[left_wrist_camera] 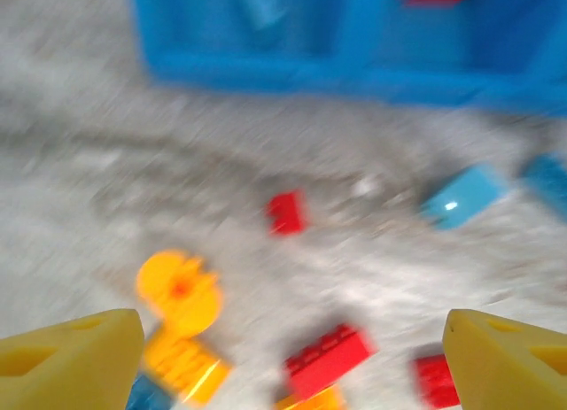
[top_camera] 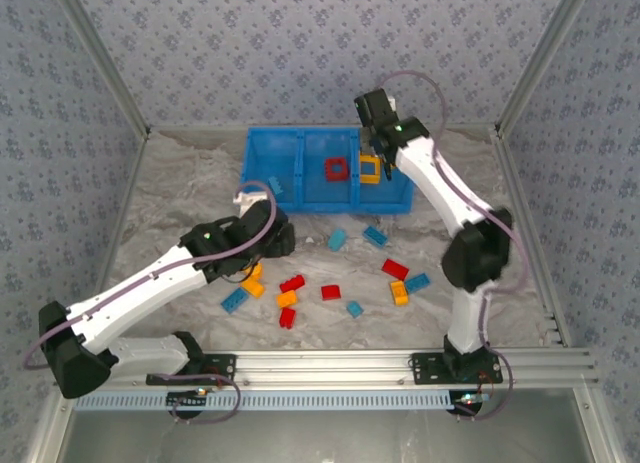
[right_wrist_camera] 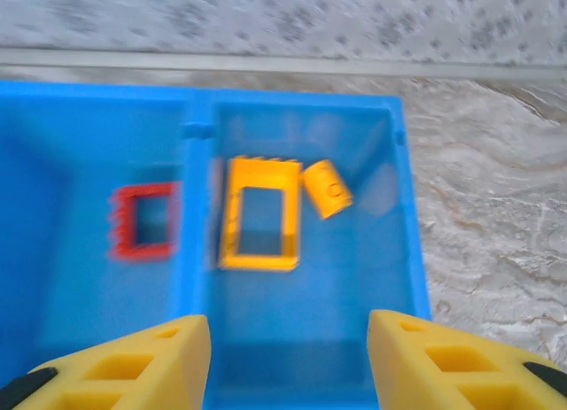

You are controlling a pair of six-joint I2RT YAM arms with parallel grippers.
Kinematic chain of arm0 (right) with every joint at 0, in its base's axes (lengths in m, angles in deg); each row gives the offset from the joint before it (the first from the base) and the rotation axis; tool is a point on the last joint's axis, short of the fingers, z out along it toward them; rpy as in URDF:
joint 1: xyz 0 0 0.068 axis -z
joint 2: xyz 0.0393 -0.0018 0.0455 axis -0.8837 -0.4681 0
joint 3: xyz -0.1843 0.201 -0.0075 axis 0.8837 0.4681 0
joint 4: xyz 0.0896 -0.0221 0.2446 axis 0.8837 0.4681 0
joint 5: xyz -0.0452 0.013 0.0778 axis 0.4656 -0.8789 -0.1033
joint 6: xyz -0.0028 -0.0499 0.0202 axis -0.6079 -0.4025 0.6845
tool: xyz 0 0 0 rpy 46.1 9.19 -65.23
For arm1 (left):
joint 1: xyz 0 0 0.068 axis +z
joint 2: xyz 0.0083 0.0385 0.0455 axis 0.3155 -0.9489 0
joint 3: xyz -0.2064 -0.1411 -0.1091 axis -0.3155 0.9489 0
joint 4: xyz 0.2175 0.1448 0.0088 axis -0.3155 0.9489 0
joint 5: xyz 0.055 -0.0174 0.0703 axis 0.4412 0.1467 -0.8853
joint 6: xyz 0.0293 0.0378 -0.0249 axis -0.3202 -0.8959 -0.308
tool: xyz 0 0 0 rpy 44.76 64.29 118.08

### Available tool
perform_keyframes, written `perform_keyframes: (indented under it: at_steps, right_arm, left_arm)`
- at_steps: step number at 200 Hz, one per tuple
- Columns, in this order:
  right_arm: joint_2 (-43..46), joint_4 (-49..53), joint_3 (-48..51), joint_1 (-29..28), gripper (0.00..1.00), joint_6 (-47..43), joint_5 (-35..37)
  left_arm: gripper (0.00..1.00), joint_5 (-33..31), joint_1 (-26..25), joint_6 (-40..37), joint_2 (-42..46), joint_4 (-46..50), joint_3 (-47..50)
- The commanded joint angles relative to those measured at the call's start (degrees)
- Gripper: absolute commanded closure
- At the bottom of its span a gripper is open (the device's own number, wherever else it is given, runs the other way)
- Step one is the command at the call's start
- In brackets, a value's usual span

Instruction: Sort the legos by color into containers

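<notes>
Over the bin point(right_wrist_camera: 190, 206), my right gripper point(right_wrist_camera: 288, 357) hangs spread, empty, above a yellow frame point(right_wrist_camera: 230, 215). My left gripper point(left_wrist_camera: 292, 357), spread too, hovers over loose legos point(left_wrist_camera: 328, 361) on the table point(left_wrist_camera: 133, 162). Judged light, rigid, slick: pinch across flat sides.

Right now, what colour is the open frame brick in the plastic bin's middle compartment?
Red. The open plastic frame brick shows best in the right wrist view.

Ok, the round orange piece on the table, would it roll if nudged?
Probably not: the round orange piece seems to lie flat on the table, so it should slide. It looks like hard plastic, likely stiff and light, perhaps slippery to pinch.
</notes>
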Motion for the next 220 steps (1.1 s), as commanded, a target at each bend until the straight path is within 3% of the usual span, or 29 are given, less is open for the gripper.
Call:
perform_keyframes:
  at_steps: [1,25,60,116,171,220]
  right_arm:
    - [11.17,-11.70,16.11,-5.99,0.46,-1.20,-7.40]
    - [22.81,-23.87,35.88,-14.88,0.41,-2.26,-17.07]
    - [30.22,-29.34,51.75,-27.07,0.35,2.72,-16.95]
    - [32.67,-30.69,55.26,-34.69,0.35,11.30,-12.05]
    - [33.40,-39.07,59.12,-39.07,0.33,13.65,-17.83]
    - [35.09,-39.18,60.99,-40.92,0.33,16.65,-15.24]
  left_arm:
    - [0.13,4.58,2.29,5.67,2.19,9.71,6.47]
    - [0.12,7.15,3.19,6.44,2.96,9.81,12.91]
    - [0.10,9.61,3.60,4.99,0.41,7.25,18.85]
    - [0.06,9.56,4.96,0.61,-3.48,0.34,22.53]
    - [0.07,12.61,9.96,-5.70,-6.21,-4.32,23.44]
    - [0.14,15.71,11.25,-6.49,-8.48,-5.97,24.05]
